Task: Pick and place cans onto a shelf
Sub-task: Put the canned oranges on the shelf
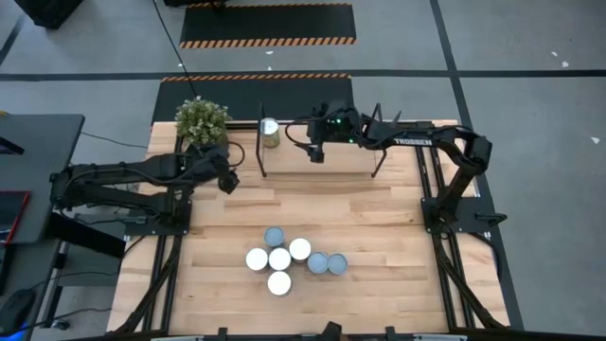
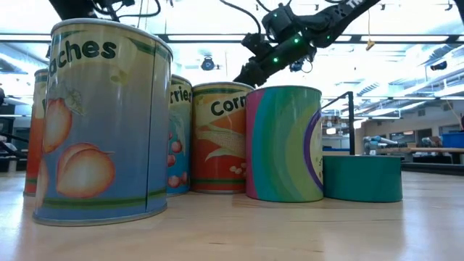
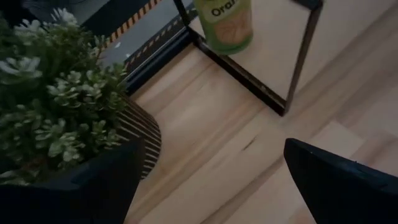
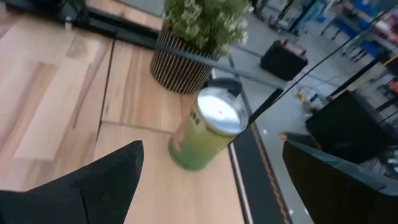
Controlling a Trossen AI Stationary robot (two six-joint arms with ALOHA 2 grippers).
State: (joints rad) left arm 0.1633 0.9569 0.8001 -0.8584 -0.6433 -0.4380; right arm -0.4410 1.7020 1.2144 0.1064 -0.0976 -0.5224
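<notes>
The right pincer hangs over the low black-framed shelf with its light wood surface, its two dark fingers spread wide with nothing between them. Just ahead of it, apart from the fingers, a green-labelled can with a round pale top stands on the shelf at the end nearest the potted plant with pale green leaves in a ribbed dark pot.

The left pincer hovers above the light wooden bench beside the plant and just outside the shelf's end frame; its fingers are also parted and empty.

The shelf carries only that one can. Seven more cans stand clustered on the bench near its front edge, well apart from the shelf and both arms, several touching.

From bench height the peaches can fills the left of the view and partly hides the tins behind it; a corn tin, a striped teal-and-pink tin and a short teal tin show beside it. The green can's label is cut off in the left wrist view.
</notes>
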